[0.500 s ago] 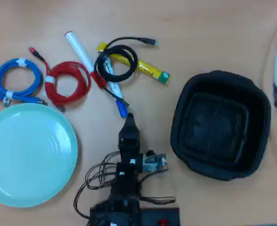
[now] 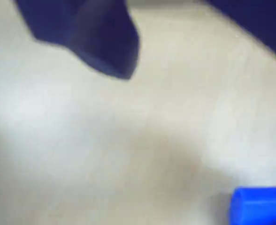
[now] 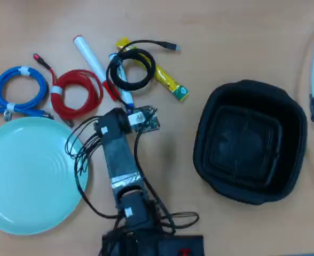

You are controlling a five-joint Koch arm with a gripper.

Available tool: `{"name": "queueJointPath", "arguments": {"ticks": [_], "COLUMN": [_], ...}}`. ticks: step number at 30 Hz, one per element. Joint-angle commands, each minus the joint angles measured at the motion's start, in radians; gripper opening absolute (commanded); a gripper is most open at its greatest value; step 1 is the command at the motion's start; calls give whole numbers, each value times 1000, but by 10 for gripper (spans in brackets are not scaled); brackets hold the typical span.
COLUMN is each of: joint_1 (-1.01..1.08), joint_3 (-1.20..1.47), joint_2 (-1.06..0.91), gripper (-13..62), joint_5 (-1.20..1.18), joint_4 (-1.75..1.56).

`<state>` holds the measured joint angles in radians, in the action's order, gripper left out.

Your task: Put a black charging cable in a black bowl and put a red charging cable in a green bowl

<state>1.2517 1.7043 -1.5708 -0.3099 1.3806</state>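
Tabletop of pale wood [image 3: 237, 48] fills the overhead view. Largest on it is the green bowl [image 3: 18, 181], a round mint dish at the near left, with nothing in it. At the right sits the black bowl [image 3: 250, 141], squarish with a thick rim, likewise holding nothing. Between the two the arm [image 3: 122, 165] reaches from its base at the near edge toward the far left, its wrist over the near end of a blue-capped marker [image 3: 124, 92]. The gripper [image 2: 107, 65] shows in the wrist view, as one blurred dark tip at the top left over bare table, with a blue cap [image 2: 260, 206] at the bottom right; whether the claw is released or clenched I cannot tell.

Farther back lie the cables. The red charging cable [image 3: 78, 95], coiled and bound by a white band, rests on the table just beyond the green bowl's far rim. Left of it lies a blue coiled cable [image 3: 19, 92]. The black charging cable [image 3: 133, 69] lies coiled to the right of the red one, over the marker and a yellow packet [image 3: 165, 80], well left of the black bowl. A white marker with a red cap [image 3: 90, 56] lies between the red and black coils.
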Motion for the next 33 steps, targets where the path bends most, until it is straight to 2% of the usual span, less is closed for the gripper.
{"name": "queueJointPath", "arguments": {"ticks": [1, 11, 19, 26, 33], "joint_1": [0, 15, 37, 37, 25], "joint_3": [-66, -446, -752, -916, -954], "joint_2": [-12, 87, 351, 488, 583], "gripper": [542, 541, 541, 541, 541], "joint_5": [2, -97, -288, -436, -469], "joint_4": [-3, 87, 69, 63, 26]}}
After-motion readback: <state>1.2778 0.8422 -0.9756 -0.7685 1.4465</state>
